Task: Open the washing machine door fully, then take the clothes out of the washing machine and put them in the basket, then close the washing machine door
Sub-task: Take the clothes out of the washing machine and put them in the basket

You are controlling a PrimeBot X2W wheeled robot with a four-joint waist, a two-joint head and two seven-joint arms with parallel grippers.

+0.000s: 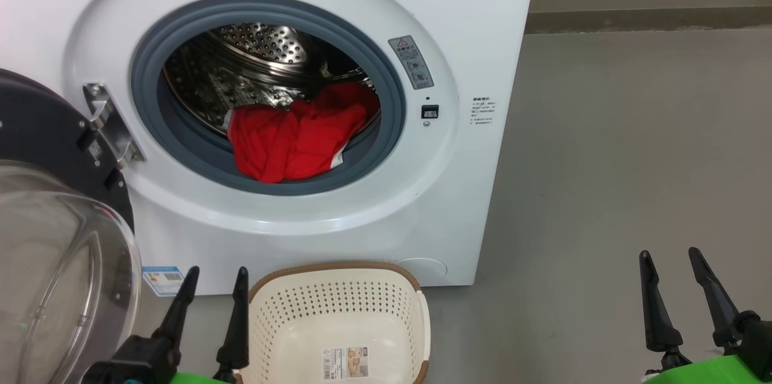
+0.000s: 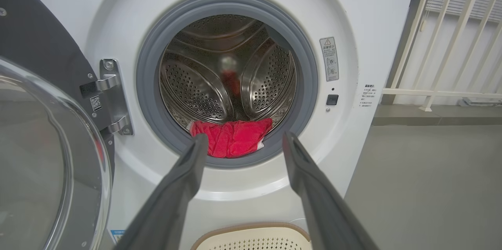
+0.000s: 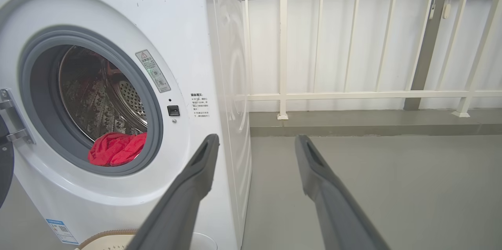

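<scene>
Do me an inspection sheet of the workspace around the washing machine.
Surface: grey floor.
Job's things: washing machine door swung open at the left; red clothes at the drum's front lip inside the washing machine; basket on the floor below the opening, no clothes in it.
Clutter: nothing seen.
Grippers: left gripper open, beside the basket; right gripper open, over the floor; both hold nothing.
Cables: nothing seen.
Surroundings: white railing beyond the machine.

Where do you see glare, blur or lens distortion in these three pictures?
Head view: pinkish flare in the top left corner, reflections on the washing machine door. Left wrist view: the drum mirrors a smeared red patch. Right wrist view: the railing has bars fanning out, wide-angle.
</scene>
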